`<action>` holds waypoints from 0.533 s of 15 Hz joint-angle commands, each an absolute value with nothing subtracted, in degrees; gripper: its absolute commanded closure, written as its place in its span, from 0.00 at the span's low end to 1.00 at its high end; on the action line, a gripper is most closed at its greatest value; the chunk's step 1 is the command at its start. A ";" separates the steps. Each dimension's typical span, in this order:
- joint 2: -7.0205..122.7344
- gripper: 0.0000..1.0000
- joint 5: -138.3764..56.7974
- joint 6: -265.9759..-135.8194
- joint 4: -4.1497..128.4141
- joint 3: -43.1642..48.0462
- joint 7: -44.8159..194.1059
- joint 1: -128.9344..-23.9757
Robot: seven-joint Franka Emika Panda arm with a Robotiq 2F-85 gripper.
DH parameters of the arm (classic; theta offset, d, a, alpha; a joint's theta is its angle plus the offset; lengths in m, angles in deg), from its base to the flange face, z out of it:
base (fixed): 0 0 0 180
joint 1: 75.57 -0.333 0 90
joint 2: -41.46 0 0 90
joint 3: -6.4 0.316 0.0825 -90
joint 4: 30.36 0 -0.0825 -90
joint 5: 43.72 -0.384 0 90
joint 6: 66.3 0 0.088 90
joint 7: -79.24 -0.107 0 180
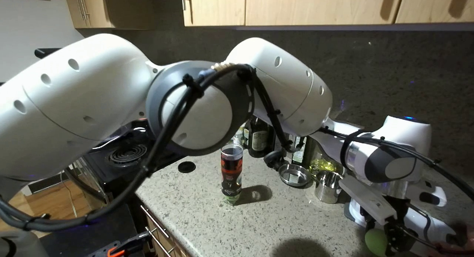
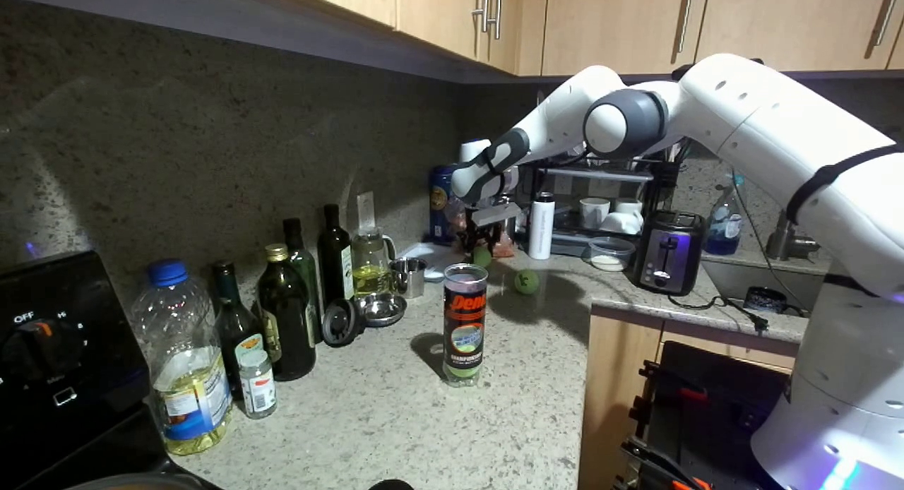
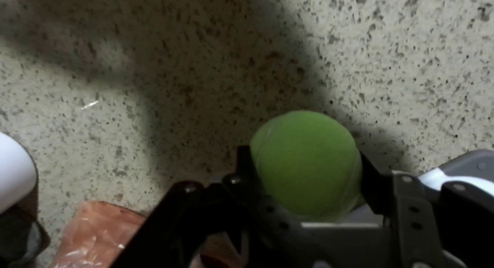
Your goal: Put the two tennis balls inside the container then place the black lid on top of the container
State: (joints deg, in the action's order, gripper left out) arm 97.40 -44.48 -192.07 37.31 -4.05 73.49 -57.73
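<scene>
Tennis ball — snug in the gripper

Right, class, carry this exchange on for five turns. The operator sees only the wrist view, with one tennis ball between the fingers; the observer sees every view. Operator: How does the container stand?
Observer: The container stands upright on the counter.
Operator: And where is the second tennis ball?
Observer: It lies on the counter; in an exterior view it shows farther back than the container.
Operator: Is the black lid on the container?
Observer: No, it lies flat on the counter, near the stove.
</scene>
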 commanded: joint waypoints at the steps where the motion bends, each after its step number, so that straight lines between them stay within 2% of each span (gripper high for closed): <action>1: 89.56 0.58 -43.70 -190.59 47.46 -3.92 75.42 -58.85; 8: 81.50 0.58 -44.77 -192.99 59.41 -1.58 82.08 -58.68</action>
